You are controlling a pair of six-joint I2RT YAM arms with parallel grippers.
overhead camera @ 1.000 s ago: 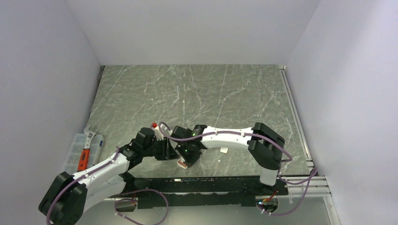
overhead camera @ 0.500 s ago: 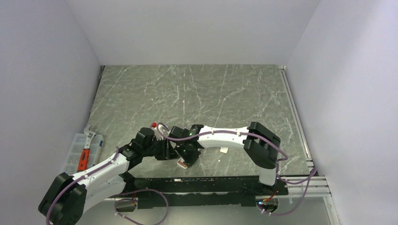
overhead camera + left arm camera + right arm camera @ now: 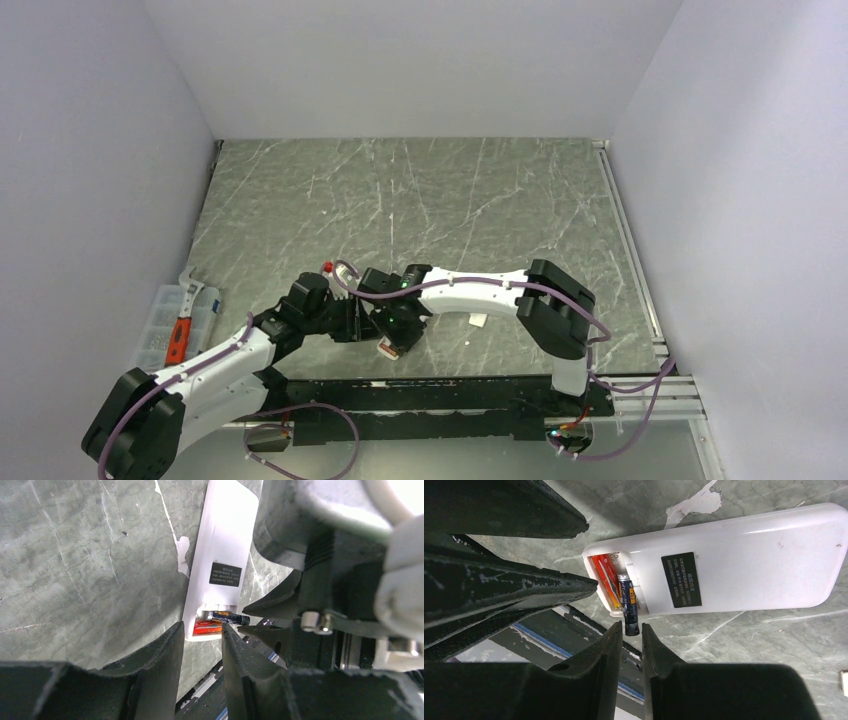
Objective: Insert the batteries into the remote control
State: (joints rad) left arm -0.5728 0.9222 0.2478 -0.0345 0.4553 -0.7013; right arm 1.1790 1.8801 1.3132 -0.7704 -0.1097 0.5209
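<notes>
While the left jaws flanked the open end of the remote control (image 3: pixel 225 535) on the counter (image 3: pixel 90 570), grip unclear, the dark battery (image 3: pixel 227 617) lay half in its bay, tail overhanging between the right jaws, barely parted. Pinching? Couldn't tell.

Left gripper (image 3: pixel 202 627) and right gripper (image 3: pixel 631 626) sit close together, angled inward, each with fingers (image 3: pixel 160 652) narrowly parted.

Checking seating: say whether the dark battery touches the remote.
Touching: right wrist view shows the dark battery lying in the open bay of the remote, one end overhanging.
</notes>
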